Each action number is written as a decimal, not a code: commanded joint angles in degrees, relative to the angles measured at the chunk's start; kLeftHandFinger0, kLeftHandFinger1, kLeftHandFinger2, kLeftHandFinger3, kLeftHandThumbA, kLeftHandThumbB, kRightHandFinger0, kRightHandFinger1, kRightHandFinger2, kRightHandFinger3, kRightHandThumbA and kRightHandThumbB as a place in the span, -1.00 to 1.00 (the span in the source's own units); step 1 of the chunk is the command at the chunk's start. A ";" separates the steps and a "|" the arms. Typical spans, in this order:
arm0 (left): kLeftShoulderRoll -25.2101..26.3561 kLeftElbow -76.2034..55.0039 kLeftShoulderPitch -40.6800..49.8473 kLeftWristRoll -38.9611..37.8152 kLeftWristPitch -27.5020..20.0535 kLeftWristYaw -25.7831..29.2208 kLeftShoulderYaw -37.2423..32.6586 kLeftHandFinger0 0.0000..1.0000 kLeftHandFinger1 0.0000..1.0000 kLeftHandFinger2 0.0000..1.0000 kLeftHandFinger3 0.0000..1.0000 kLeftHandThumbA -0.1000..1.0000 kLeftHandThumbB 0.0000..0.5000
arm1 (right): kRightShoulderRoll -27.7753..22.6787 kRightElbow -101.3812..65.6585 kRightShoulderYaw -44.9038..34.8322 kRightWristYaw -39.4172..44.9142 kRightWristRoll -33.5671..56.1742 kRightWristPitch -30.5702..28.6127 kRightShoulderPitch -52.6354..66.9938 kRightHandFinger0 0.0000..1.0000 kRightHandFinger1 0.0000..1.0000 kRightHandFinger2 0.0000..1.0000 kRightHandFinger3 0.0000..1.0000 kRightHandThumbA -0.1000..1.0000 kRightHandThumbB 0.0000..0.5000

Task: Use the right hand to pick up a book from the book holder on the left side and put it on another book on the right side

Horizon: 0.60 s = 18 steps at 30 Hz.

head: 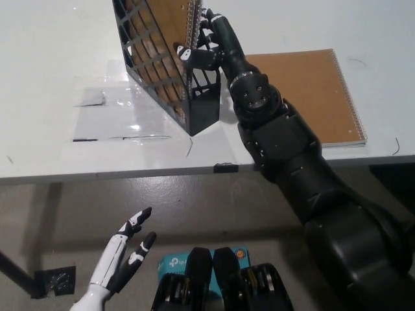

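Observation:
A black mesh book holder [170, 78] stands on the white table [78, 58] at the upper middle. Inside it leans a brown spiral-bound book [172, 19], its top standing above the holder's right wall. My black right hand [206, 42] is shut on that book's spiral edge, with the thumb on the near face. A second brown spiral notebook [311, 91] lies flat on the table to the right, partly hidden by my right arm. My white left hand [120, 262] rests open at the lower left, below the table's edge.
The table's front edge [130, 170] runs across the middle of the picture, with bare floor [71, 220] below it. A blue box [178, 262] lies on the floor at the bottom. Tape marks [94, 100] sit on the table left of the holder.

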 commanded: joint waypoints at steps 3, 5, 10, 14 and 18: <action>1.30 -0.80 -1.02 0.44 -1.93 -0.85 -0.41 1.00 0.99 0.85 0.80 0.83 -0.29 | 0.71 -2.83 -0.96 -2.25 0.31 -3.66 -3.51 -0.95 -0.06 0.64 0.67 -1.00 -0.53; 1.24 -1.31 -0.87 0.39 -1.18 -0.97 -0.43 1.00 0.98 0.83 0.79 0.82 -0.26 | 0.75 -3.43 -1.04 -2.32 0.28 -3.47 -3.14 -0.94 -0.04 0.67 0.69 -1.00 -0.53; 1.08 -0.74 -1.04 0.19 -1.90 -0.83 -0.52 1.00 0.94 0.78 0.76 0.80 -0.32 | 0.76 -4.49 -1.33 -2.75 0.28 -2.73 -2.27 -0.96 -0.06 0.67 0.70 -1.00 -0.53; 1.07 -0.40 -1.16 0.37 -2.90 -0.56 -0.66 0.99 0.91 0.75 0.73 0.75 -0.39 | 0.48 -6.90 -2.46 -4.03 0.84 -2.95 -2.05 -1.00 -0.15 0.55 0.66 -1.00 -0.60; 1.21 0.25 -1.65 0.43 -4.21 -0.29 -0.57 0.91 0.86 0.72 0.73 0.71 -0.53 | 0.38 -13.15 -4.82 -4.27 2.36 -1.29 -2.48 -0.99 -0.12 0.53 0.70 -1.00 -0.66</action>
